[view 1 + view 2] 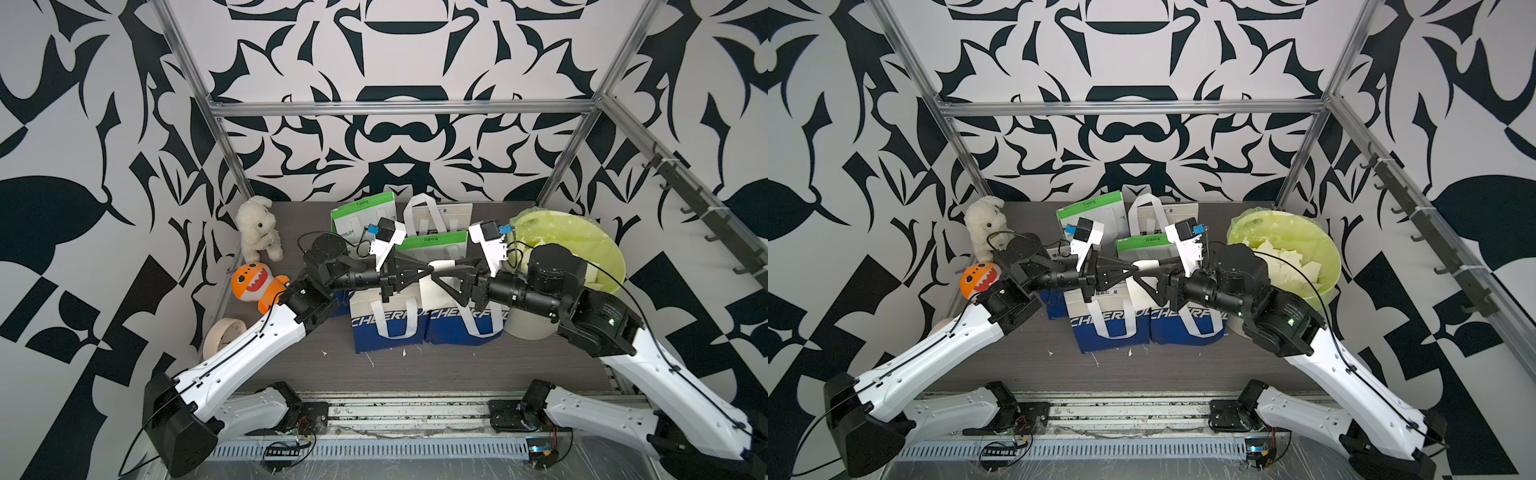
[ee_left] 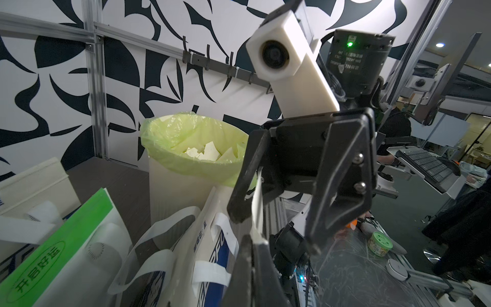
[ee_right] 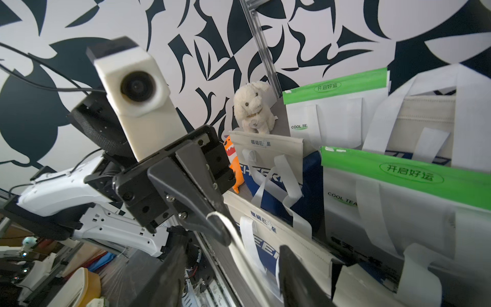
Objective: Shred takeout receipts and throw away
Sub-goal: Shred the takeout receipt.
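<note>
Paper first: the blank cream-white takeout receipt (image 1: 442, 264) hangs in mid-air above the bags, between my two claws, which point tip to tip. The black left claw (image 1: 430, 268) is pressed together on one end of it, and the right wrist view shows the slip trailing from those closed tips. The black right claw (image 1: 444, 270) stands spread around the slip's other end. In the left wrist view the paper runs beside one of its fingers (image 2: 240, 191); I cannot tell whether they touch.

Directly below stand two blue-and-cream fabric tote bags (image 1: 392, 326) with white handles, and a green-topped white bag (image 1: 432, 243) stands behind them. The cream bin with a yellow-green liner (image 1: 525, 326) is on my right, with torn cream pieces (image 1: 1287, 257) inside. A white plush dog (image 1: 257, 228) and an orange plush toy (image 1: 253, 282) sit far left.
</note>
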`<state>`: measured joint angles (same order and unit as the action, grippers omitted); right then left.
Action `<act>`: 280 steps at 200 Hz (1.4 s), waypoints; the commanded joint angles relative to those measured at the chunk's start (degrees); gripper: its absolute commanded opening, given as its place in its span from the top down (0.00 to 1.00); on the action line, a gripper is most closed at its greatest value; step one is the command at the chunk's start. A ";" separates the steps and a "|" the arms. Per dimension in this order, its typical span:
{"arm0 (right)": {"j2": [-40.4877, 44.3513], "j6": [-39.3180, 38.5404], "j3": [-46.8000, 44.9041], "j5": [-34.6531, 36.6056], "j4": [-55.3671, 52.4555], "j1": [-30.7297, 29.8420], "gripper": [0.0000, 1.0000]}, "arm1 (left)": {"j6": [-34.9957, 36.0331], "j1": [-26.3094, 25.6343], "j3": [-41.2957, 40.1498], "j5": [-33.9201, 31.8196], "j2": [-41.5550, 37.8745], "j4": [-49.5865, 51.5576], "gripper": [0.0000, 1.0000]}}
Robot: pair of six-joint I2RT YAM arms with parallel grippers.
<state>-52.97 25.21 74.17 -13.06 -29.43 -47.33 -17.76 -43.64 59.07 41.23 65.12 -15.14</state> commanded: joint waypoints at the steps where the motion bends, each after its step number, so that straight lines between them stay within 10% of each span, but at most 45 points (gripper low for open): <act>1: 2.51 -5.19 4.66 1.36 -2.08 -0.09 0.39 | 1.69 -0.22 1.93 0.56 -1.54 2.96 1.00; 51: 0.84 -10.31 6.75 -2.92 -3.12 -0.04 0.52 | 0.49 -0.39 3.50 2.44 -0.22 2.93 1.00; 104: -1.35 -13.25 6.80 -4.92 -2.41 0.01 0.40 | 0.26 -1.23 4.12 3.41 -0.02 2.87 1.00; 150: -1.04 -13.54 6.51 -5.74 -0.98 -0.04 0.61 | 0.19 -1.48 4.12 3.43 0.32 3.01 1.00; 205: 1.97 -15.60 5.54 -1.19 -3.08 -0.04 0.26 | 0.49 -1.53 4.00 3.95 -0.33 3.02 1.00; 280: 0.23 -17.43 5.32 -4.89 -3.44 0.08 0.37 | 0.57 -1.52 3.16 3.61 -1.64 3.09 1.00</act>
<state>-51.94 8.78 79.44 -15.84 -34.24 -47.33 -17.17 -45.01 61.36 44.38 64.99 -12.10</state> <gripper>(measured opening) 0.688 0.045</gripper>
